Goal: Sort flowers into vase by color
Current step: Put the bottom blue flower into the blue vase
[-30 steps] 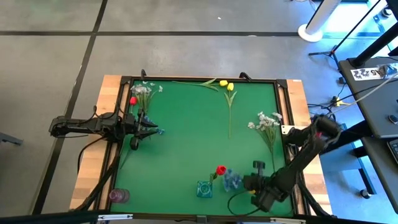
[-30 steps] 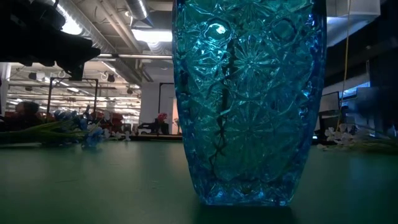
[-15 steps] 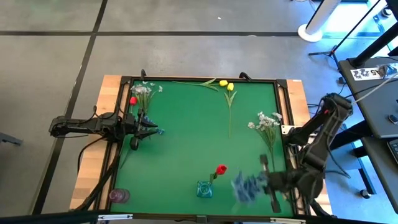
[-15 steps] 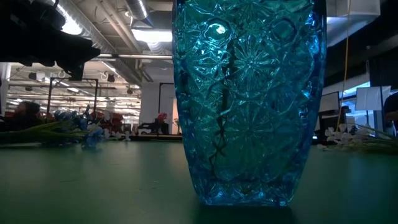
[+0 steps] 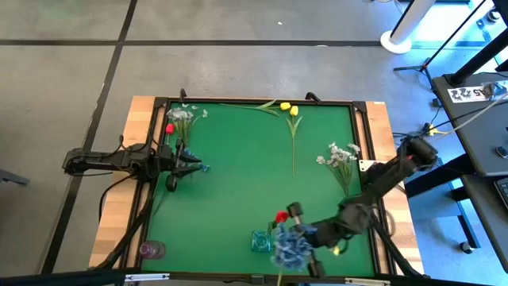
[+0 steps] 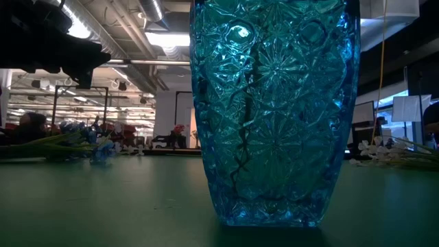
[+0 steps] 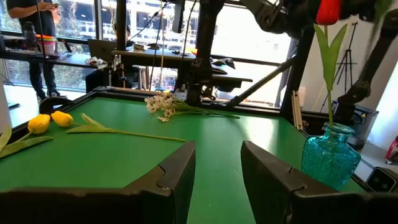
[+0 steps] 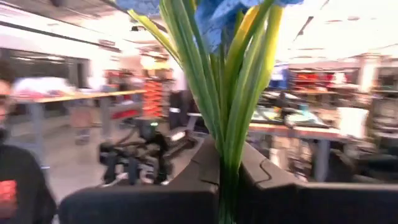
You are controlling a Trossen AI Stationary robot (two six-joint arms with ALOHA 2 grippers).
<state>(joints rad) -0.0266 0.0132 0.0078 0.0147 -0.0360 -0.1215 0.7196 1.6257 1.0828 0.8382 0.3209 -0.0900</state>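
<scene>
While no label or writing reads clearly anywhere, the bushy blue flower bunch point(image 5: 292, 248) with long green stalks stands clamped in the right gripper point(image 5: 305, 238), held above the green mat's near edge beside the faceted turquoise glass vase point(image 5: 261, 241) holding a red tulip point(image 5: 281, 216). Across the mat, the left gripper point(image 5: 190, 163) rests with fingers parted, empty.

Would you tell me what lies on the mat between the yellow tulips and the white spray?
Only bare green mat lies between the yellow tulips and the white spray, per the high view.
</scene>
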